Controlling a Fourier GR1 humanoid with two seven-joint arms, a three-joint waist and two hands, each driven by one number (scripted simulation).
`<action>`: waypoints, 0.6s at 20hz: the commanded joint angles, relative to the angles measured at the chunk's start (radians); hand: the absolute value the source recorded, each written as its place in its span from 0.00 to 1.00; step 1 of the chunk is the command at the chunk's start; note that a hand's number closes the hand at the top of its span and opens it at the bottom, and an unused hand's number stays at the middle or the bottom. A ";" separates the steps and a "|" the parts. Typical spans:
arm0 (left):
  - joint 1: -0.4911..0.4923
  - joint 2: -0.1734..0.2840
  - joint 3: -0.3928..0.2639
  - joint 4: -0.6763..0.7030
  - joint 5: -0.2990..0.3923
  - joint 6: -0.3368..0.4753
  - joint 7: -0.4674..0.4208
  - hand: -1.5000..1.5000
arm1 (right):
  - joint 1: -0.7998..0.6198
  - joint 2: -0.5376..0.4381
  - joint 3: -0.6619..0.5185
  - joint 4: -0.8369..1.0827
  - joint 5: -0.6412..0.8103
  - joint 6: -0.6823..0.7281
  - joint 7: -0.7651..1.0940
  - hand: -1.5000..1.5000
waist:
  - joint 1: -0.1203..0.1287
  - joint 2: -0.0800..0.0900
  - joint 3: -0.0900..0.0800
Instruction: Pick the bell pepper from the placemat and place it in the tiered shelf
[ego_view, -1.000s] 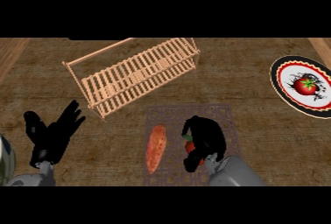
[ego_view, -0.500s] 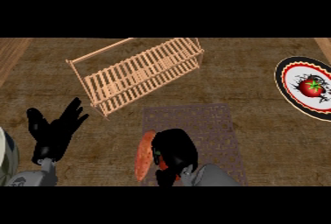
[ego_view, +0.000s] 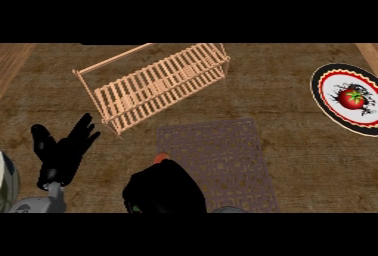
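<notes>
Right hand (ego_view: 164, 189), fingers curled round bell pepper (ego_view: 159, 158), at placemat's (ego_view: 221, 155) left edge; left hand (ego_view: 63, 152) fingers spread.

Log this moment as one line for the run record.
right hand: curled over bell pepper at placemat left edge | left hand: open, resting | tiered shelf: no pepper in it yet

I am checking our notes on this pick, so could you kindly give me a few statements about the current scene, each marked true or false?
1. The right hand is curled over the bell pepper. True.
2. The tiered shelf already holds the pepper. False: it holds nothing.
3. The left hand rests open at the view's left. True.
4. The tomato lies on the placemat. False: it sits on the plate.
</notes>
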 joint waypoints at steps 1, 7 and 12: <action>0.030 0.002 -0.007 0.010 0.003 -0.016 0.026 0.50 | -0.109 0.002 -0.044 -0.194 0.003 -0.012 0.144 1.00 | -0.008 0.002 -0.008; 0.020 -0.026 -0.014 0.035 -0.030 0.019 0.017 0.50 | -0.320 0.002 -0.235 -0.335 -0.054 0.051 0.398 1.00 | -0.013 0.003 -0.009; -0.024 -0.029 0.008 0.055 -0.012 0.015 0.045 0.50 | -0.527 0.002 -0.466 -0.280 -0.161 0.127 0.452 1.00 | -0.014 0.007 -0.009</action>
